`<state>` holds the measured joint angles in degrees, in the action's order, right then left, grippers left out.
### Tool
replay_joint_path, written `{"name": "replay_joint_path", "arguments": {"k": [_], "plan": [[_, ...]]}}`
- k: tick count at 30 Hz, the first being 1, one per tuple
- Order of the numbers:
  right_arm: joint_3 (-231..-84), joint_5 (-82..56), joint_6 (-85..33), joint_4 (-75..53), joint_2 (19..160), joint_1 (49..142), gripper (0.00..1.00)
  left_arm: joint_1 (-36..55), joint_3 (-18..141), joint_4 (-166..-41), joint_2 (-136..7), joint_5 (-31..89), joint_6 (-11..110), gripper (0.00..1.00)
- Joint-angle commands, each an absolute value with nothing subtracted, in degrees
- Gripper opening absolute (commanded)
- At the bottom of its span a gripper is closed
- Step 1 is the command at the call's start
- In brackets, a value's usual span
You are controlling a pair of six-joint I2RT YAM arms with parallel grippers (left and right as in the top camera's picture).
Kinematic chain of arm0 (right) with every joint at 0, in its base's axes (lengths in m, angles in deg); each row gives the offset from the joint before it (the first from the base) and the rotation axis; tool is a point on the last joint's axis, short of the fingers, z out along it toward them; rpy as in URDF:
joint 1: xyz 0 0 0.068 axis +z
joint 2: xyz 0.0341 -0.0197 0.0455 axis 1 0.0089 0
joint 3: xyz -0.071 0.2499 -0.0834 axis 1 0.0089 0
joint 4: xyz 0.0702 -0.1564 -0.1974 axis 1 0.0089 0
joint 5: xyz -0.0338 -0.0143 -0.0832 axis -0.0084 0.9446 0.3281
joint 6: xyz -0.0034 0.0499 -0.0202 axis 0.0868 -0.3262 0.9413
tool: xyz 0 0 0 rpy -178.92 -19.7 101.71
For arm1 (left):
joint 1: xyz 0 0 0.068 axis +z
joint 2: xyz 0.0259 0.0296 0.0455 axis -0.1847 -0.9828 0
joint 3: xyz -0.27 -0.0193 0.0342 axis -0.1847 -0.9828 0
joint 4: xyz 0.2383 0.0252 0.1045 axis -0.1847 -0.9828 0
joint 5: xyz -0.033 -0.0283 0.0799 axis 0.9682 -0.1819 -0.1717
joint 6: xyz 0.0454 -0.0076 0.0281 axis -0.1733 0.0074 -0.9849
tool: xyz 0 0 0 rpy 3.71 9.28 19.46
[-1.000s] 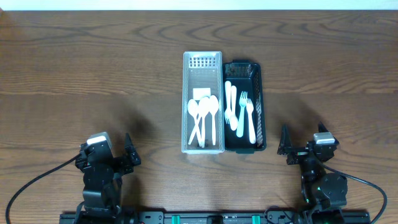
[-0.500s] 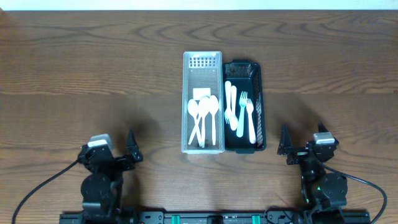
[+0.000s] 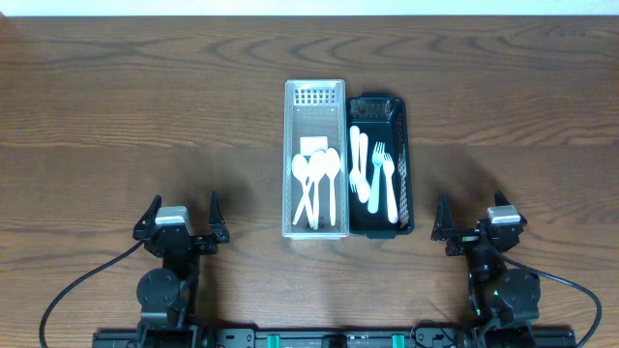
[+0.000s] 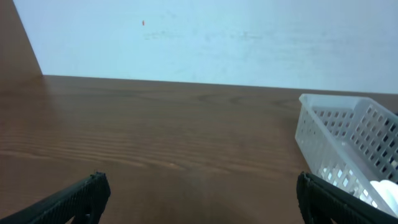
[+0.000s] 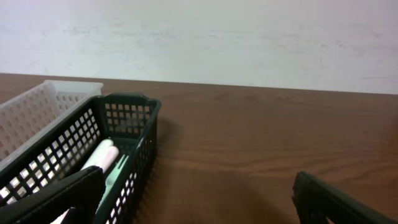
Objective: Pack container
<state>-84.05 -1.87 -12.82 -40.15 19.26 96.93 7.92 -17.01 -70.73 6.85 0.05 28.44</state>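
A clear white basket (image 3: 315,101) holds white plastic spoons (image 3: 316,184). A black basket (image 3: 399,121) beside it on the right holds white forks (image 3: 383,179) and other cutlery. The white basket also shows at the right of the left wrist view (image 4: 348,140). The black basket shows at the left of the right wrist view (image 5: 118,149). My left gripper (image 3: 182,216) is open and empty near the front edge, left of the baskets. My right gripper (image 3: 472,220) is open and empty near the front edge, right of the baskets.
The brown wooden table (image 3: 145,116) runs to a pale wall at the back (image 4: 217,37). Black cables (image 3: 68,300) trail from both arm bases at the front edge.
My left gripper has swung to the right and now points straight toward the back. The right arm has not moved.
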Motion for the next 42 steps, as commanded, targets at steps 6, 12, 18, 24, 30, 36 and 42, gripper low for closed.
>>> {"name": "replay_joint_path", "arguments": {"k": [6, 12, 18, 24, 30, 36, 42], "plan": [[-84.0, -2.3, -11.8, -39.8, 18.9, 97.4, 0.99, 8.2, -17.9, -73.5, 5.6, 0.0, 26.7, 0.98], [-84.0, -2.3, -11.8, -39.8, 18.9, 97.4, 0.99, 8.2, -17.9, -73.5, 4.9, 0.0, 26.7, 0.98], [-84.0, -2.3, -11.8, -39.8, 18.9, 97.4, 0.99, 8.2, -17.9, -73.5, 4.9, 0.0, 26.7, 0.98], [-84.0, -2.3, -11.8, -39.8, 18.9, 97.4, 0.99, 8.2, -17.9, -73.5, 4.9, 0.0, 26.7, 0.98], [-84.0, -2.3, -11.8, -39.8, 18.9, 97.4, 0.99, 8.2, -17.9, -73.5, 4.9, 0.0, 26.7, 0.98], [-84.0, -2.3, -11.8, -39.8, 18.9, 97.4, 0.99, 8.2, -17.9, -73.5, 4.9, 0.0, 26.7, 0.98], [-84.0, -2.3, -11.8, -39.8, 18.9, 97.4, 0.99, 8.2, -17.9, -73.5, 4.9, 0.0, 26.7, 0.98]]}}
